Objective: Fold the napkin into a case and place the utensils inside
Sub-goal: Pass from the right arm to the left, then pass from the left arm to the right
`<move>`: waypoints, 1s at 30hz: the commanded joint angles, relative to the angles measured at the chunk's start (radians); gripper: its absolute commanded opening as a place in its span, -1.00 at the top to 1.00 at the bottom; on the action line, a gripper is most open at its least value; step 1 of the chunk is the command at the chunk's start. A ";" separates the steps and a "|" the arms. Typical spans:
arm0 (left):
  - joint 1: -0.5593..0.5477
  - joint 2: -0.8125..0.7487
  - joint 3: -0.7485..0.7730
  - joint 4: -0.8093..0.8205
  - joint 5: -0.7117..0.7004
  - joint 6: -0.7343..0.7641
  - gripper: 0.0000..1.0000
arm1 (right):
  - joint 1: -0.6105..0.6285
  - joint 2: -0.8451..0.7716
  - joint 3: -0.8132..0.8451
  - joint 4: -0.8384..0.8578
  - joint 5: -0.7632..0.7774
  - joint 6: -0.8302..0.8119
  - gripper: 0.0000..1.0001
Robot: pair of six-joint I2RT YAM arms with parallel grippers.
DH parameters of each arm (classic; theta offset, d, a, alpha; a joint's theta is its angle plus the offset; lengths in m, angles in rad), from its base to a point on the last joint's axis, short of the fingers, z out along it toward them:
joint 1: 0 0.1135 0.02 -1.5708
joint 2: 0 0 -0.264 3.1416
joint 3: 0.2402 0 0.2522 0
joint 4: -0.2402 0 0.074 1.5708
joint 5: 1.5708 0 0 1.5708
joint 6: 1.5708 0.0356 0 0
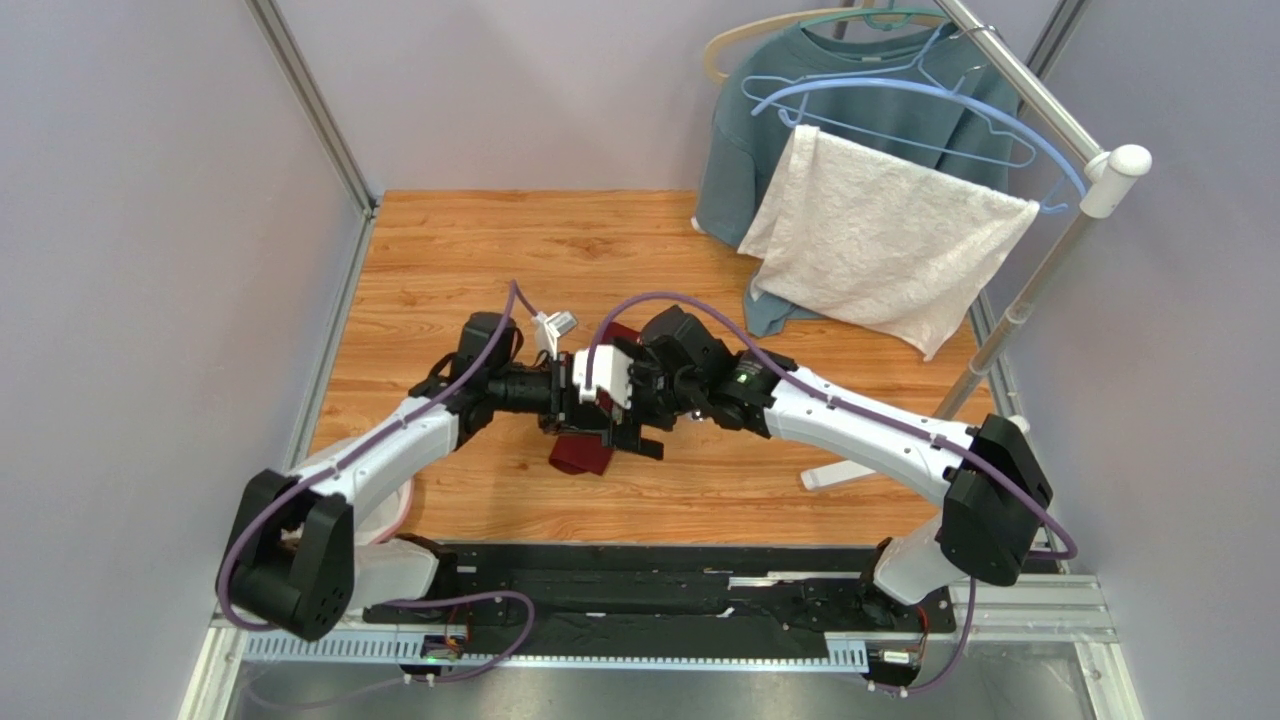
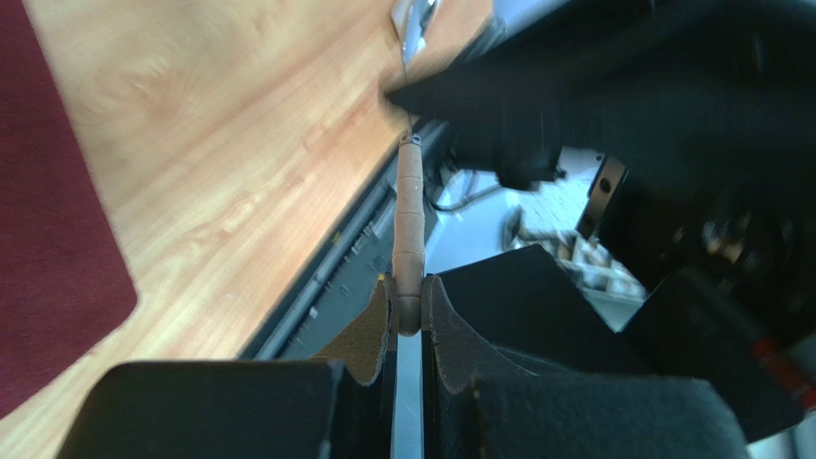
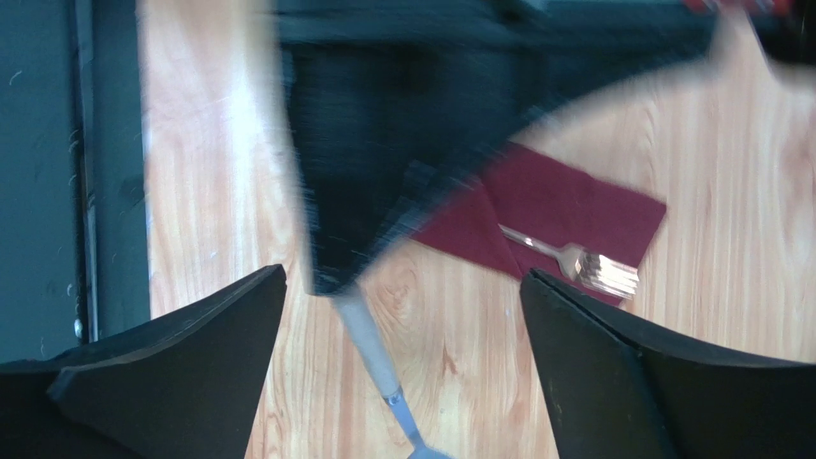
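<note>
My left gripper (image 2: 409,306) is shut on the tip of a wooden-handled utensil (image 2: 410,215) and holds it above the table. The utensil's metal head (image 1: 556,323) points away from the gripper. The same utensil (image 3: 369,335) hangs between the wide-open, empty jaws of my right gripper (image 3: 402,275). The maroon napkin (image 3: 575,206) lies folded into a narrow oblong on the wood. A shiny silver fork (image 3: 575,258) lies on it, handle end at a fold and tines over the cloth's edge. In the top view both grippers (image 1: 579,393) (image 1: 639,435) meet over the napkin (image 1: 579,455).
A rack at the back right carries a white towel (image 1: 887,233), a grey-blue sweatshirt (image 1: 751,135) and hangers. The rack's pole (image 1: 1037,285) comes down to the table beside the right arm. A black rail (image 1: 661,600) runs along the near edge.
</note>
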 commanded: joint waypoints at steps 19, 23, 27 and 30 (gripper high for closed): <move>-0.018 -0.374 -0.254 0.472 -0.709 -0.003 1.00 | -0.236 0.127 0.154 0.147 0.285 1.813 -0.58; -0.018 -0.379 -0.258 0.476 -0.714 -0.009 1.00 | -0.215 0.209 0.260 0.053 0.338 1.875 -0.31; -0.018 -0.388 -0.267 0.471 -0.722 -0.012 1.00 | -0.210 0.221 0.246 0.088 0.377 1.907 -0.13; -0.019 -0.396 -0.277 0.477 -0.717 -0.021 1.00 | -0.212 0.250 0.271 0.084 0.373 1.921 -0.01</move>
